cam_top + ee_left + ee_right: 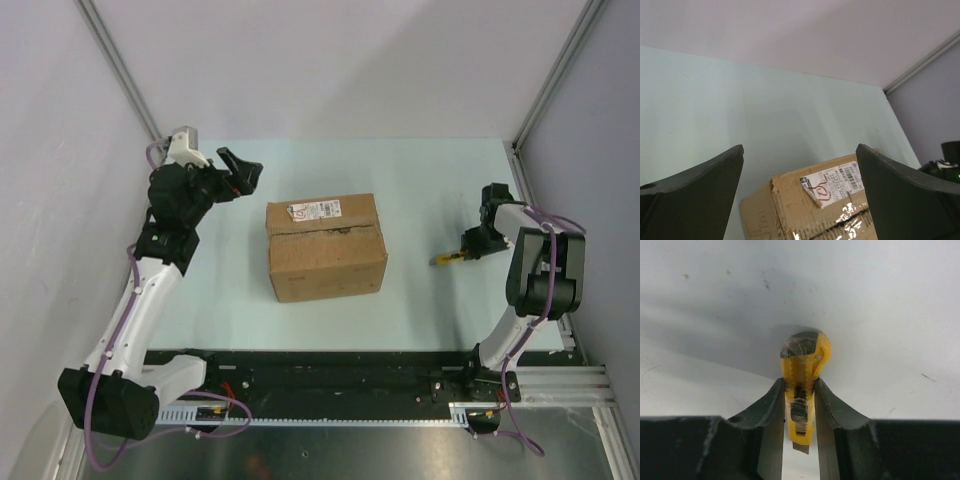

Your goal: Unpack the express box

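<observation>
While the pale green counter (420,290) sits between plain white walls (330,60), the express box (325,245) lies in its middle, near my wide-open left claw (243,172) and well apart from my right claw (799,390), which pinches a yellow knife (804,352).

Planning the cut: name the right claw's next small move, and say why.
Probably lift straight up a little: the right claw looks closed on the yellow utility knife, which seems to lie on the table, and the express box is taped shut.
</observation>
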